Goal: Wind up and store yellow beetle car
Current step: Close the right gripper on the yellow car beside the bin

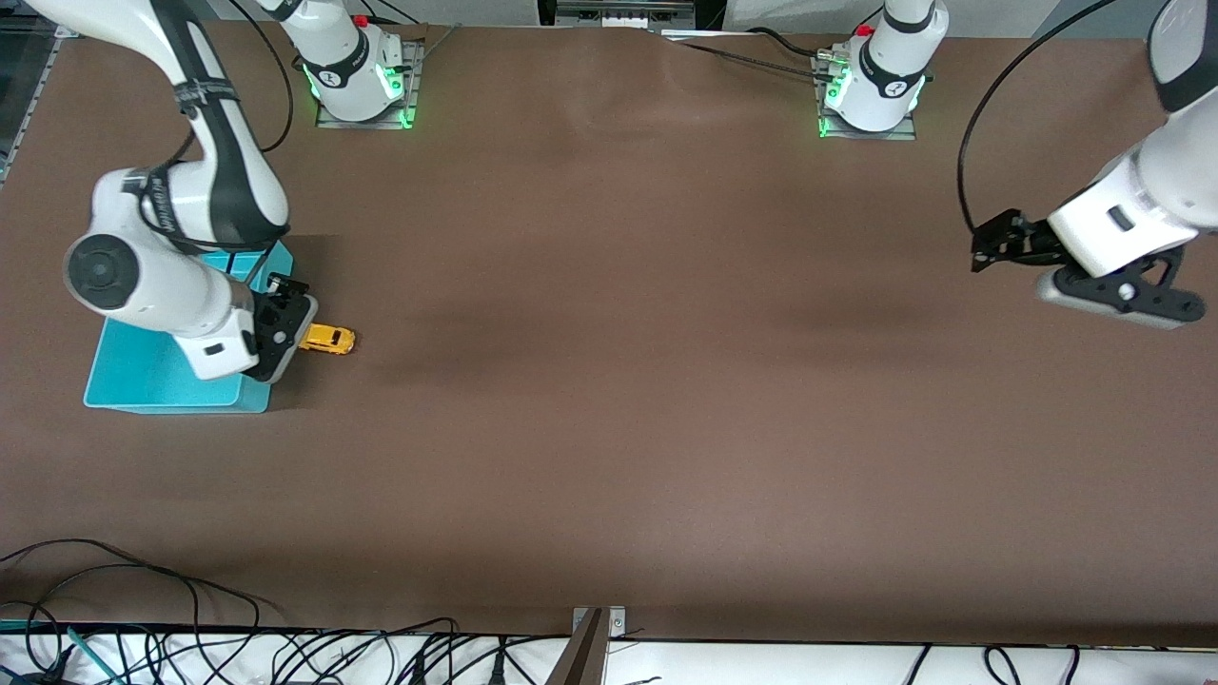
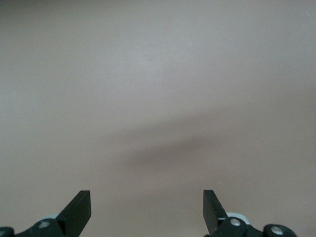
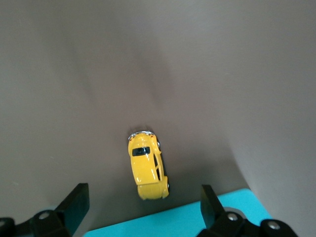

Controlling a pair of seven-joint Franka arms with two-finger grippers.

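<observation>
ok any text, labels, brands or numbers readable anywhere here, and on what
No text reads clearly in any view.
Right arm's link: dark vertical lettering, too small to read.
Both arm bases: a small round mark on each, unreadable.
Yellow beetle car: no lettering or number showing.
Teal tray: plain, no label.
Left tool and right tool: no markings.

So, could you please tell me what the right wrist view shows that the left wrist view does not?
Only the right wrist view shows the yellow beetle car on the table, between the open fingers of the right gripper, and an edge of the teal tray. Only the left wrist view shows the open left gripper over bare surface. Both share the brown table.
</observation>
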